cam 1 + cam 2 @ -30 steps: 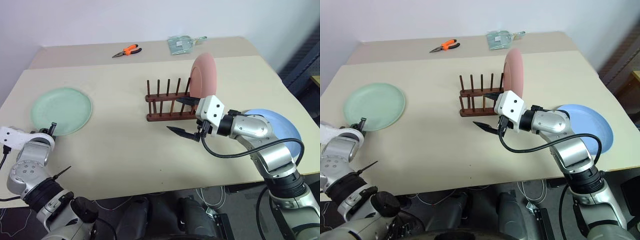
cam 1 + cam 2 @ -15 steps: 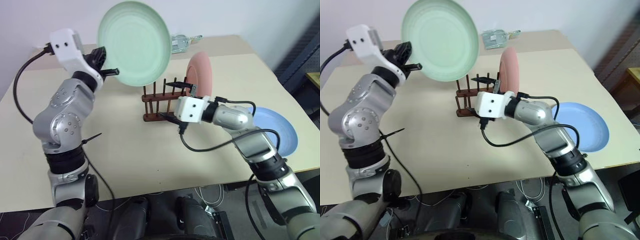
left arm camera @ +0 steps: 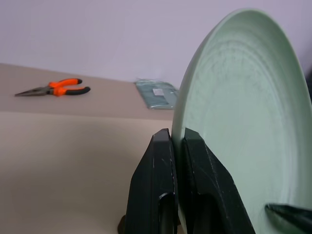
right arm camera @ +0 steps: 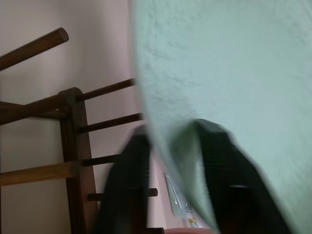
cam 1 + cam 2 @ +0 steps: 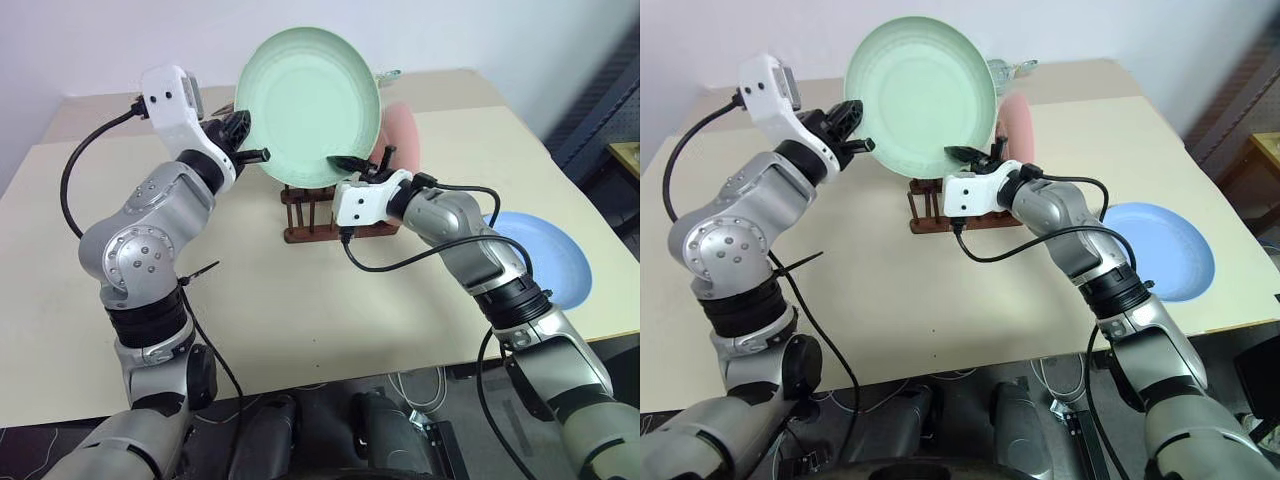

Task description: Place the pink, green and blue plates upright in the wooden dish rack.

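Above the wooden dish rack [image 5: 325,212] near the surface's [image 5: 300,310] far edge, I see the left pincer [image 5: 250,140] clamped on the green plate's [image 5: 308,105] rim, holding it upright. The right pincer [image 5: 360,165] straddles the plate's lower rim, fingers narrowed around it. The pink plate [image 5: 405,140] stands in the rack; the blue plate [image 5: 545,255] lies flat by the right edge.

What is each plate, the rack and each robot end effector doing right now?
Green plate: held upright in the air above the rack.
Pink plate: standing upright in the rack.
Blue plate: lying flat on the table.
Wooden dish rack: on the table, holding one plate.
Left end effector: shut on the green plate's rim.
Right end effector: fingers either side of the green plate's lower edge; grip unclear.
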Controlling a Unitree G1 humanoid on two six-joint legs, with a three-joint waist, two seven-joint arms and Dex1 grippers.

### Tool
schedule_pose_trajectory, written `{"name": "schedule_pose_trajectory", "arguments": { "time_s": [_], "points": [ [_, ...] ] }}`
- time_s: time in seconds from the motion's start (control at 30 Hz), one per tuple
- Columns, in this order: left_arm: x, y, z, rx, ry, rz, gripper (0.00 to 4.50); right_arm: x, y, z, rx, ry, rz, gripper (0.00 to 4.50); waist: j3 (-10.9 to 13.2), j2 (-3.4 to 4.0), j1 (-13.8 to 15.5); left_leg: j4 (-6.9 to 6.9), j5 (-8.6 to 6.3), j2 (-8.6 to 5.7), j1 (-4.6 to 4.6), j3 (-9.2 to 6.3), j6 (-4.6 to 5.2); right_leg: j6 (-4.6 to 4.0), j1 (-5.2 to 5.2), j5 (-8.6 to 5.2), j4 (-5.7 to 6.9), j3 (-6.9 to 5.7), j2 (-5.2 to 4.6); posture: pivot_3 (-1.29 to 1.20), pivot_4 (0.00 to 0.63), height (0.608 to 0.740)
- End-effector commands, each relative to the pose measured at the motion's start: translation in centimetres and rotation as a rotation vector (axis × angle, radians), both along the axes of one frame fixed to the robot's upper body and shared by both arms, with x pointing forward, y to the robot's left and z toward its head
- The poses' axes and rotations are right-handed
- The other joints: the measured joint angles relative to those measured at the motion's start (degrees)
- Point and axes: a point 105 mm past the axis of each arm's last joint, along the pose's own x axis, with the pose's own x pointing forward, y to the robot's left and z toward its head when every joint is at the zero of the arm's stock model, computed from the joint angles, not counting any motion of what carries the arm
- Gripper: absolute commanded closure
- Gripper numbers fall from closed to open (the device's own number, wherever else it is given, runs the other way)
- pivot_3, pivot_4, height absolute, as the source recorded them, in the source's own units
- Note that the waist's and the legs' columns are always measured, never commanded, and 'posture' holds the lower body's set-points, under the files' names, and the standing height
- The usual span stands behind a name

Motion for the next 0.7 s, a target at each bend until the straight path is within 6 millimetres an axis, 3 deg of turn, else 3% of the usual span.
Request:
{"name": "schedule_pose_trajectory", "arguments": {
  "time_s": [0.03, 0.13, 0.2, 0.27, 0.37, 0.43, 0.53, 0.63, 0.7],
  "points": [
    [-0.8, -0.3, 1.0, -0.015, -0.049, -0.027, 4.17, -0.5, 0.7, 2.0, 0.042, -0.069, 0.034, 4.48, 0.0, 0.0, 0.0, 0.0, 0.0, 0.0, 0.0, 0.01, 0.0, 0.0, 0.0, 0.0, 0.0, 0.01, 0.0, 0.0, 0.15, 0.74],
    [-1.4, 1.0, 4.3, -0.2, -0.188, -0.005, 2.95, -0.9, 1.2, 1.8, 0.028, -0.092, 0.056, 4.5, 0.0, -0.03, 0.2, 0.02, 0.0, -0.01, 0.0, 0.0, 0.0, 0.0, 0.01, 0.0, 0.0, 0.01, -0.01, 0.0, 0.15, 0.74],
    [-1.7, 3.9, 6.5, -0.311, -0.286, 0.094, 1.97, -1.2, 1.3, 1.9, 0.043, -0.098, 0.069, 4.5, 0.1, -0.09, 0.2, 0.05, 0.0, -0.01, -0.01, -0.02, -0.01, 0.0, 0.02, 0.0, -0.01, 0.0, -0.01, 0.0, 0.15, 0.74],
    [-2.0, 7.1, 7.7, -0.309, -0.357, 0.22, 1.97, -1.5, 1.3, 2.2, 0.079, -0.098, 0.082, 4.5, 0.1, -0.09, -0.1, 0.03, 0.01, -0.01, -0.01, -0.02, -0.03, 0.0, 0.02, 0.0, -0.01, 0.0, 0.0, 0.0, 0.15, 0.74],
    [-2.3, 11.1, 7.5, -0.157, -0.393, 0.385, 1.97, -2.4, 0.9, 3.9, 0.27, -0.056, 0.112, 4.5, 0.0, -0.04, -0.4, -0.14, 0.05, 0.05, 0.1, 0.05, -0.1, -0.02, -0.01, -0.01, 0.0, 0.11, 0.07, 0.0, 0.15, 0.74],
    [-2.1, 11.5, 6.0, 0.079, -0.375, 0.416, 1.97, -3.2, 0.5, 5.1, 0.433, 0.017, 0.157, 4.5, 0.0, -0.02, -0.4, -0.2, 0.07, 0.1, 0.13, 0.05, -0.13, -0.03, -0.02, -0.01, 0.03, 0.16, 0.15, 0.0, 0.15, 0.74],
    [-1.5, 10.7, 1.9, 0.34, -0.303, 0.356, 1.97, -4.4, -0.2, 5.9, 0.683, 0.212, 0.232, 4.5, 0.0, -0.02, 0.1, -0.17, 0.07, 0.08, 0.12, 0.03, -0.12, -0.04, 0.0, 0.0, 0.03, 0.17, 0.14, 0.0, 0.15, 0.74],
    [-2.1, 8.9, -4.4, 0.411, -0.203, 0.193, 1.97, -5.5, -1.4, 5.6, 1.03, 0.541, 0.31, 4.5, 0.0, -0.04, 0.6, -0.06, -0.19, 0.03, 0.1, -0.16, 0.31, -0.05, 0.17, -0.01, -0.05, 0.18, 0.11, 0.0, 0.15, 0.74],
    [-3.0, 7.5, -7.2, 0.457, -0.165, 0.087, 1.97, -6.3, -1.4, 5.2, 1.113, 0.681, 0.35, 4.5, 0.0, 0.0, 0.6, -0.09, -0.25, 0.03, 0.1, -0.16, 0.4, -0.07, 0.14, -0.01, -0.04, 0.29, 0.1, 0.0, 0.15, 0.74]
  ]
}}
